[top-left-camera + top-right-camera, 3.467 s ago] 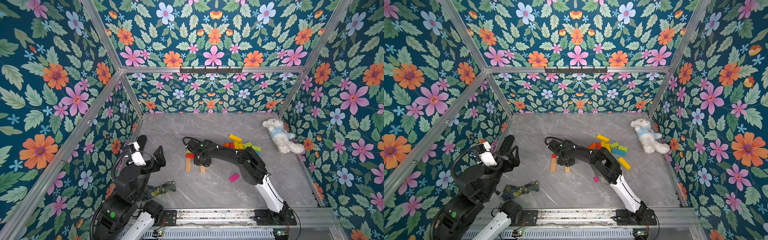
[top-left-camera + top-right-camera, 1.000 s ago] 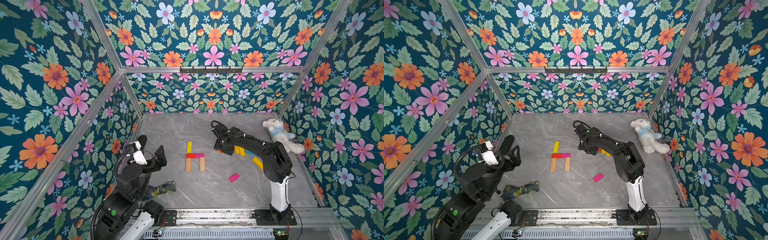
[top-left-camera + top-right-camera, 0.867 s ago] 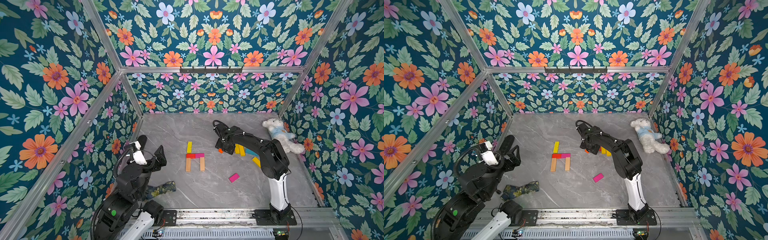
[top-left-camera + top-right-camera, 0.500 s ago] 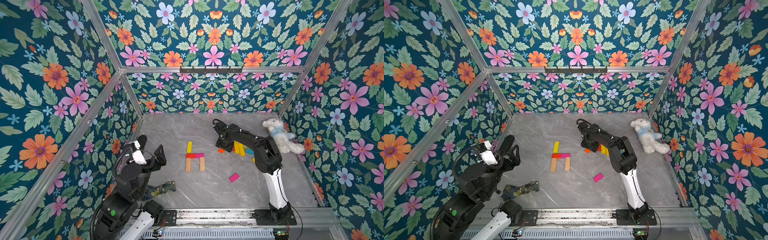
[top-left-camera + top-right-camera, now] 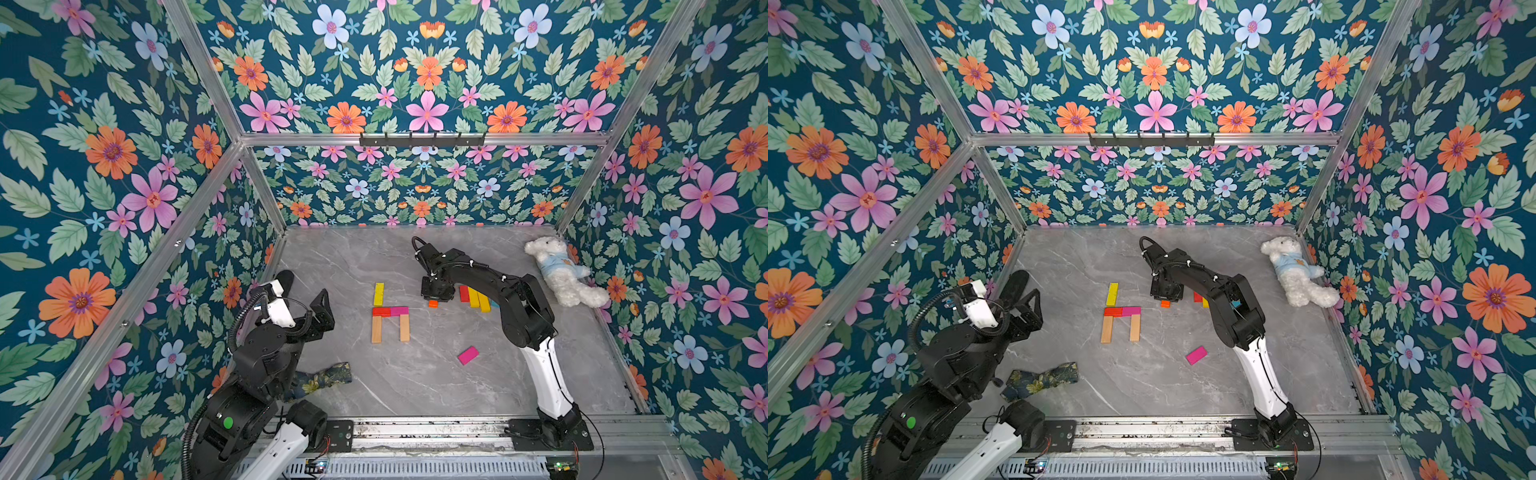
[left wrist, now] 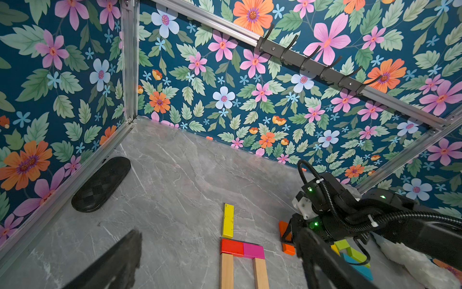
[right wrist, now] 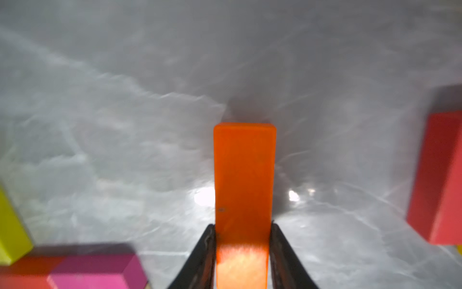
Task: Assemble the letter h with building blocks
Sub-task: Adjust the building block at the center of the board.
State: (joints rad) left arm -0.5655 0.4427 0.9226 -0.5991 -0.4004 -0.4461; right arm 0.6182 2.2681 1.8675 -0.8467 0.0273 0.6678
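Got the right end effector (image 7: 242, 230) pinching an orange block (image 7: 245, 170) by its 2 long sides, low over the grey marble worktop (image 5: 353, 257), between the letter and the spare heap. Can't tell whether touching the surface or just off it. Left end effector (image 5: 305, 291) over by the left wall, spread wide, holding nothing.

Moving outward: reads pretty much as an h already. Counting 5 pieces: yellow block (image 5: 378, 294) for the upper stem, red block (image 5: 381, 311) and pink block (image 5: 399, 310) side by side for the crossbar, 2 plain wood blocks (image 5: 376, 329) for the legs. Snug against each other, as far as visible.

Guessing the orange one as an extra, maybe for lengthening the stem. Hard to say where, honestly.

Spare blocks (image 5: 473, 297) heaped under the right arm, plus 1 loose magenta block (image 5: 468, 355) nearer the front, well apart. Ignoring the white plush bear (image 5: 557, 270) and the patterned cloth (image 5: 328, 374).

Hunted for brands or writing, found nothing readable.
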